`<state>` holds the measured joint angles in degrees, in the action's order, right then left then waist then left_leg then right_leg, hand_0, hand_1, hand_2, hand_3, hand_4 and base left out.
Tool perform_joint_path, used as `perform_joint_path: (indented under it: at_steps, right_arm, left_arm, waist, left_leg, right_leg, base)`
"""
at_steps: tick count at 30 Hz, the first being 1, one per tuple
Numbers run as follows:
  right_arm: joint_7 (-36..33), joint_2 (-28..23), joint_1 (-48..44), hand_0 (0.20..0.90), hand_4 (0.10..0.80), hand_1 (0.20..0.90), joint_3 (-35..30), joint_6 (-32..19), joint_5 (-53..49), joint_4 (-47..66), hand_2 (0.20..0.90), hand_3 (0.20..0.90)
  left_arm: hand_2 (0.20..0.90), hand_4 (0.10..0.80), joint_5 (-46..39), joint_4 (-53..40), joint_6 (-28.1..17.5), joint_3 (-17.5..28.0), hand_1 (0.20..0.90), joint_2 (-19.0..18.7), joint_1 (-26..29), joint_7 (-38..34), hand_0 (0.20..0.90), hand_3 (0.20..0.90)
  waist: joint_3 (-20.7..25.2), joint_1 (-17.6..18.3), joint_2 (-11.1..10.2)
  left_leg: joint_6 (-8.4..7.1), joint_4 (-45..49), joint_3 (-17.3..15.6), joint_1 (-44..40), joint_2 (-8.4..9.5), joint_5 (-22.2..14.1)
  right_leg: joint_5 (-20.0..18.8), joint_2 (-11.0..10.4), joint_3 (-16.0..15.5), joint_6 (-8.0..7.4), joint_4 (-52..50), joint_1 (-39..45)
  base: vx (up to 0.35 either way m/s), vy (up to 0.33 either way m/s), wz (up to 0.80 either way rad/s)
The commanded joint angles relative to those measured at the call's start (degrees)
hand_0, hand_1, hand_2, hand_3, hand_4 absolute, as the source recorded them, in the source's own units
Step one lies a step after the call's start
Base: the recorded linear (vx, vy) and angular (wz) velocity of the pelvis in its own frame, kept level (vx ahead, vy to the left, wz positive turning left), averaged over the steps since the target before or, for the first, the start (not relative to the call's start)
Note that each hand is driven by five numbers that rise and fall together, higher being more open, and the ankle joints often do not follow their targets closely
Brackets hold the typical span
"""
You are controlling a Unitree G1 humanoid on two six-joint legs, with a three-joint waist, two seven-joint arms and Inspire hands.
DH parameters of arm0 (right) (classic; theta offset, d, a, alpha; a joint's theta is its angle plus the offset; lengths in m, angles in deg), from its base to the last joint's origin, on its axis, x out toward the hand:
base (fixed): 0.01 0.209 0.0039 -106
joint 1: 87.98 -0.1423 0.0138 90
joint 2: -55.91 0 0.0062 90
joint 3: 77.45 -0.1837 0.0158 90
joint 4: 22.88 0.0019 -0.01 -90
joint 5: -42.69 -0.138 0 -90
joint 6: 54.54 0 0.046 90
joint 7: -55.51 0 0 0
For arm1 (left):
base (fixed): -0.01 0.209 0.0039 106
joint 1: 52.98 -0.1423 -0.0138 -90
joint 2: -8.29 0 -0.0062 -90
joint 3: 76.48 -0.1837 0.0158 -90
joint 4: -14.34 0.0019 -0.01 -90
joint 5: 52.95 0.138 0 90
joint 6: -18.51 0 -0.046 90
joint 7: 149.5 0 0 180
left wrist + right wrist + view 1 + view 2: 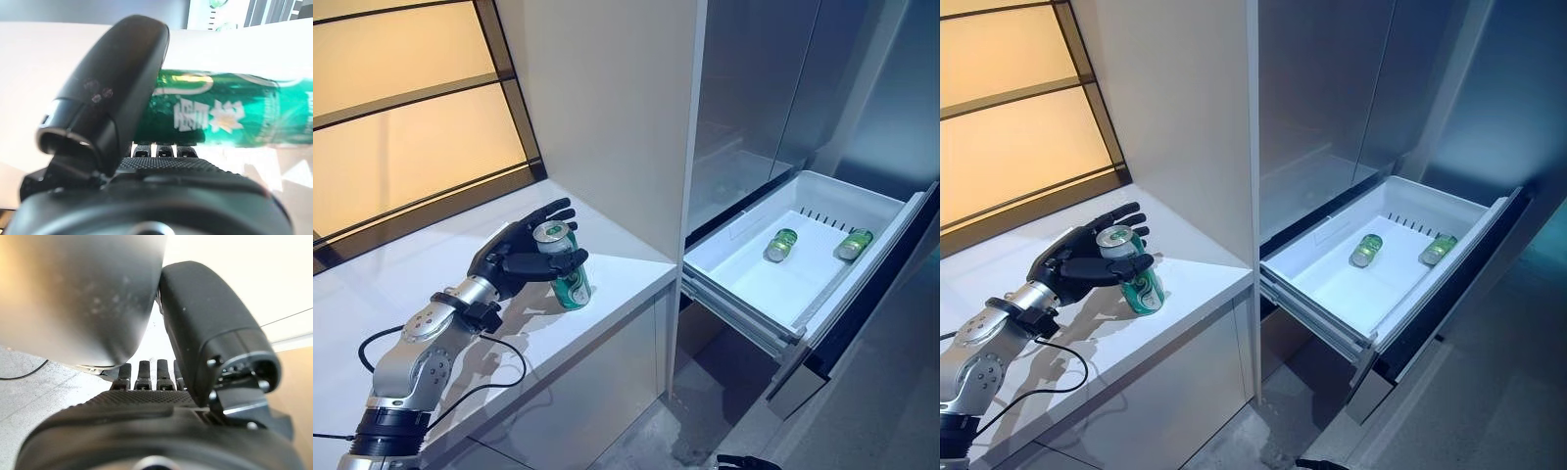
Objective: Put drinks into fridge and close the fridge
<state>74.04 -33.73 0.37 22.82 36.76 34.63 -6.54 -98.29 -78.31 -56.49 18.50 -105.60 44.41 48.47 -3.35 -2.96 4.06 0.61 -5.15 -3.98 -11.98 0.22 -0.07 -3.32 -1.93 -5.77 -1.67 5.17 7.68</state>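
A green drink can (572, 282) stands slightly tilted on the white counter (617, 294). My left hand (507, 260) is around it, with the thumb (117, 83) across the can's front (230, 115) and the fingers spread behind its top. To the right the white fridge drawer (749, 284) is pulled out and holds two more green cans (781, 245) (854, 244) lying on their sides. My right hand (210, 328) shows in its own wrist view and just at the bottom edge of both eye views, hanging relaxed with nothing in it, away from the drawer.
A tall white cabinet panel (607, 98) rises between the counter and the fridge. The grey fridge door (754, 88) stands above the drawer. A window (401, 127) runs behind the counter. Grey floor (705, 421) lies below the open drawer.
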Motion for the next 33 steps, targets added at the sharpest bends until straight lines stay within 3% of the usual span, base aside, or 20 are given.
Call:
perform_joint_path:
  at_steps: [1, 15, 17, 18, 22, 23, 24, 25, 26, 33]
  right_arm:
    - [0.0, -1.3, -0.2, 0.900, 0.800, 0.900, 3.4, 1.0, 0.5, -3.6, 0.900, 0.900]
    - [0.0, -1.8, 0.1, 0.900, 0.800, 0.900, 3.3, 0.9, 0.1, -3.5, 0.900, 0.900]
    - [-0.1, -1.7, 0.0, 0.900, 0.800, 0.900, 3.3, 1.0, 0.1, -3.4, 0.900, 0.900]
    - [-0.1, -1.7, 0.0, 0.900, 0.800, 0.900, 3.3, 0.9, 0.1, -3.5, 0.900, 0.900]
    - [-0.2, -1.7, 0.0, 0.900, 0.800, 0.900, 3.3, 0.8, 0.1, -3.5, 0.900, 0.900]
    - [-0.2, -1.8, 0.0, 0.900, 0.800, 0.900, 3.3, 0.8, 0.1, -3.5, 0.900, 0.900]
    - [-0.2, -1.8, 0.0, 0.900, 0.800, 0.900, 3.4, 0.8, 0.1, -3.5, 0.900, 0.900]
    - [-0.2, -1.8, 0.0, 0.900, 0.800, 0.900, 3.3, 0.9, 0.1, -3.4, 0.900, 0.900]
    - [-0.3, -1.8, 0.1, 0.900, 0.800, 0.900, 3.4, 0.9, 0.0, -3.4, 0.900, 0.900]
    - [-0.2, -1.9, 0.2, 0.900, 0.800, 0.900, 3.2, 0.7, 0.6, -3.5, 0.900, 0.900]
  left_arm:
    - [0.900, 0.800, -1.8, -0.2, -3.6, 1.4, 0.900, -2.5, 11.3, -0.3, 0.900, 0.900]
    - [0.900, 0.800, -2.9, 0.2, -2.7, 0.6, 0.900, -2.5, 11.9, 0.0, 0.900, 0.900]
    - [0.829, 0.718, -2.7, -0.1, -2.7, 0.3, 0.829, -2.3, 11.9, 0.0, 0.829, 0.818]
    - [0.759, 0.635, -2.4, 0.0, -2.7, 0.3, 0.759, -2.2, 12.0, 0.2, 0.759, 0.735]
    - [0.773, 0.652, -2.7, 0.2, -2.5, 0.1, 0.773, -2.4, 12.2, 0.2, 0.773, 0.752]
    - [0.705, 0.572, -2.7, 0.3, -2.5, 0.1, 0.705, -2.4, 12.3, 0.2, 0.705, 0.672]
    - [0.705, 0.572, -2.7, 0.4, -2.5, 0.0, 0.705, -2.3, 12.3, 0.2, 0.705, 0.672]
    - [0.573, 0.418, -2.9, 0.4, -2.7, 0.0, 0.573, -2.4, 12.3, 0.3, 0.573, 0.518]
    - [0.300, 0.100, -3.3, 0.4, -2.9, 0.0, 0.300, -2.3, 12.2, 0.3, 0.300, 0.200]
    - [0.300, 0.100, -5.5, -0.5, -4.9, 0.3, 0.300, -1.4, 11.9, -0.7, 0.300, 0.200]
  waist:
    - [-0.4, 1.1, 0.0]
    - [-0.7, 1.5, 0.1]
    - [-0.8, 1.5, 0.1]
    - [-0.8, 1.6, 0.1]
    - [-0.9, 1.7, 0.2]
    - [-0.9, 1.7, 0.1]
    - [-0.9, 1.7, 0.1]
    - [-0.9, 1.8, 0.2]
    - [-0.9, 1.8, 0.2]
    - [-1.0, 1.9, 0.2]
  left_leg:
    - [0.81, 1.9, 2.5, 1.2, 2.83, -4.1]
    - [0.70, 2.3, 2.2, 1.4, 2.74, -4.1]
    - [0.70, 2.3, 2.2, 1.4, 2.75, -4.1]
    - [0.70, 2.3, 2.2, 1.4, 2.73, -4.1]
    - [0.68, 2.4, 2.1, 1.5, 2.76, -4.1]
    - [0.67, 2.4, 2.0, 1.5, 2.73, -4.1]
    - [0.66, 2.4, 2.0, 1.5, 2.72, -4.1]
    - [0.64, 2.4, 1.9, 1.5, 2.70, -4.1]
    - [0.63, 2.4, 1.9, 1.5, 2.71, -4.1]
    - [0.58, 2.4, 1.9, 1.5, 2.69, -4.0]
  right_leg:
    - [9.6, 2.6, 1.2, -1.12, -5.5, 1.5]
    - [9.7, 2.8, 1.4, -1.03, -5.5, 1.4]
    - [9.6, 2.9, 1.4, -0.99, -5.6, 1.4]
    - [9.6, 2.8, 1.4, -0.97, -5.5, 1.4]
    - [9.7, 2.9, 1.4, -1.02, -5.6, 1.3]
    - [9.7, 2.8, 1.4, -1.02, -5.6, 1.3]
    - [9.7, 2.8, 1.4, -1.02, -5.6, 1.3]
    - [9.7, 2.8, 1.4, -1.04, -5.6, 1.3]
    - [9.7, 2.8, 1.4, -1.02, -5.6, 1.3]
    - [9.6, 2.8, 1.4, -1.04, -5.6, 1.3]
  base:
    - [0.000, 0.000, 0.00]
    - [0.000, 0.000, 0.00]
    - [0.000, 0.000, 0.00]
    - [0.000, 0.000, 0.00]
    - [0.000, 0.000, 0.00]
    - [0.000, 0.000, 0.00]
    - [0.000, 0.000, 0.00]
    - [0.000, 0.000, 0.00]
    - [0.000, 0.000, 0.00]
    - [0.000, 0.000, 0.00]
